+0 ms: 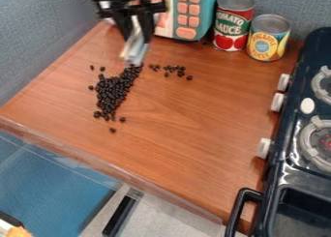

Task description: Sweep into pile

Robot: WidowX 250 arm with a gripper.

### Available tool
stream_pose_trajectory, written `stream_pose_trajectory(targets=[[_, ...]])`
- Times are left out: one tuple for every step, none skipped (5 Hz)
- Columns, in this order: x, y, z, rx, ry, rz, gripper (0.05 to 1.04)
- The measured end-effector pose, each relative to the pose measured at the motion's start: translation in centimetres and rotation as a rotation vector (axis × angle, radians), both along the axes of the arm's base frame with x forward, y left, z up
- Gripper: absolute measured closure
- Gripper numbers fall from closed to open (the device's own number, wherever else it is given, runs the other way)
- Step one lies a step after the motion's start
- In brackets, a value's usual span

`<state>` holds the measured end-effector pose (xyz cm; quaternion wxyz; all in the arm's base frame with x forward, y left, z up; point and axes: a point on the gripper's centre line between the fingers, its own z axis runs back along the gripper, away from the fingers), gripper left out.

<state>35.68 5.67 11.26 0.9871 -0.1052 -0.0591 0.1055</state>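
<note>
The gripper [138, 29] hung over the far part of the wooden surface [194, 110], its jaws clamped on a pale tool [134, 46] that slanted down to the beans. The main heap [113, 90] lay below and to the left of the jaws in the camera view, its long axis running from the tool's lower end down-left. Whether the tool touched the beans, I couldn't tell. What mattered was the loose cluster [182, 68] — it lay to the right of the tool, the heap to the left. So the next sweep probably needed to start beyond that cluster and push left; starting where the tool hung risked driving those beans farther out.
</note>
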Motion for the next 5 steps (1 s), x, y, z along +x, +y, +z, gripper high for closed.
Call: stream_pose_trajectory(targets=[[0.4,-2.7,-0.5,0.055,0.03,-0.001,0.711],[0.7,-4.9,-3.9,0.1,0.123,0.008,0.711],[1.1,-6.8,-5.6,0.144,0.139,0.013,0.711],[1.9,-8.0,-6.3,0.168,0.138,0.023,0.712],[2.8,-9.2,-6.9,0.153,0.158,0.031,0.711]])
